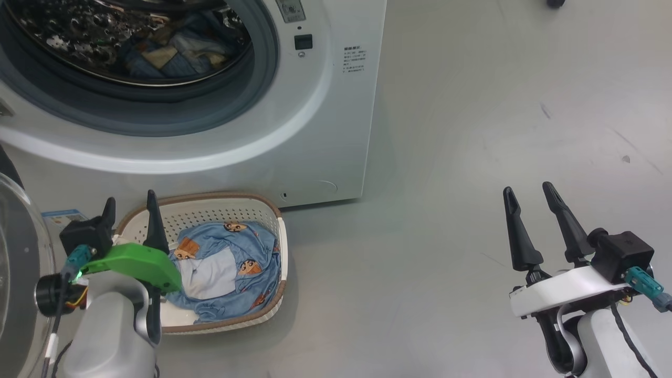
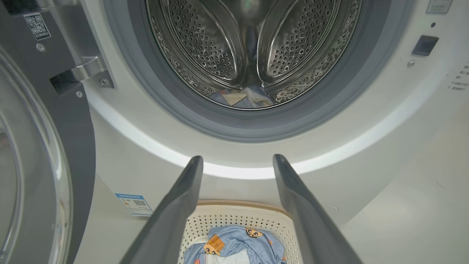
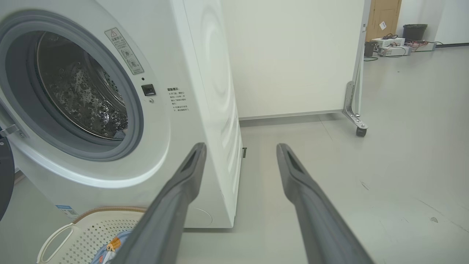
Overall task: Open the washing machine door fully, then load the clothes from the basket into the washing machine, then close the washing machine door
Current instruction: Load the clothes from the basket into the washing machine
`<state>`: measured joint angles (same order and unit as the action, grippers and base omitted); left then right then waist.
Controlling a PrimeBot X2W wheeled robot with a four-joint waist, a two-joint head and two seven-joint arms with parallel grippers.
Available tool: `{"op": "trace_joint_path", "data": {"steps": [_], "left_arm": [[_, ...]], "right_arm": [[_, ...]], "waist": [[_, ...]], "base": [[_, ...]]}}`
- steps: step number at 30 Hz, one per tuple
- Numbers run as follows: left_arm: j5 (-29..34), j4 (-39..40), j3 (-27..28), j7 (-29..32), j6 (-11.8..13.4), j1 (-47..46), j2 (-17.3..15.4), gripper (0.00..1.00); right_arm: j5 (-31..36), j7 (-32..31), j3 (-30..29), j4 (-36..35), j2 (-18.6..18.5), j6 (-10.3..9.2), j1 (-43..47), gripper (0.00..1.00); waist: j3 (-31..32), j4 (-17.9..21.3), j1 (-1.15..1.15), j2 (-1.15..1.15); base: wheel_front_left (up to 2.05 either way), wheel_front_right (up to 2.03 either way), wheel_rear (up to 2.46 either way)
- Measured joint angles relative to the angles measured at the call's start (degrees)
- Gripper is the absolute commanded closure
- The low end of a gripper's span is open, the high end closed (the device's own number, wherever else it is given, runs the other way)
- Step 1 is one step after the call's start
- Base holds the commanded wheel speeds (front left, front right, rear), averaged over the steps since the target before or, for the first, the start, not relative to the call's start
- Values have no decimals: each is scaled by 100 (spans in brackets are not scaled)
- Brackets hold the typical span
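The white washing machine [image 1: 325,147] stands with its door [image 1: 18,247] swung wide to the left, glass dome at the head view's left edge. Some fabric lies inside the steel drum [image 2: 253,47]. On the floor in front sits the cream basket [image 1: 262,210] holding light blue clothes [image 1: 231,268] with cartoon figures. My left gripper [image 1: 130,202] hovers open over the basket's left end, nothing between its fingers. My right gripper [image 1: 529,191] is open and empty over bare floor, well right of the machine. In the left wrist view the open fingers [image 2: 176,209] frame the basket [image 2: 238,216] and clothes [image 2: 234,242].
Grey floor [image 1: 499,131] spreads to the right of the machine. In the right wrist view a white wheeled partition [image 3: 293,55] stands behind the machine, with boxes, cables and a bin [image 3: 414,31] far back by a brown door.
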<state>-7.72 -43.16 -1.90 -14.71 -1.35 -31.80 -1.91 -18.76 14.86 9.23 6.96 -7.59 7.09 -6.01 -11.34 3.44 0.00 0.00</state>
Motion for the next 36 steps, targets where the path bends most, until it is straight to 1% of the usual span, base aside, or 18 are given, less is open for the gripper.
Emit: {"op": "trace_joint_path", "data": {"steps": [12, 26, 36], "left_arm": [[-190, 811, 160, 5, 59, 1152, 10, 0], [-192, 1706, 196, 5, 102, 2137, 10, 0], [-193, 2128, 149, 5, 101, 2697, 9, 0]], "right_arm": [[0, 0, -97, 5, -1, 0, 441, 0], [0, 0, -93, 14, -48, 0, 719, 0], [0, 0, 4, 26, -108, 0, 830, 0]], "waist": [[580, -30, 0, 0], [905, -178, 0, 0], [1111, -225, 0, 0]], "base": [[0, 0, 0], [0, 0, 0], [0, 0, 0]]}}
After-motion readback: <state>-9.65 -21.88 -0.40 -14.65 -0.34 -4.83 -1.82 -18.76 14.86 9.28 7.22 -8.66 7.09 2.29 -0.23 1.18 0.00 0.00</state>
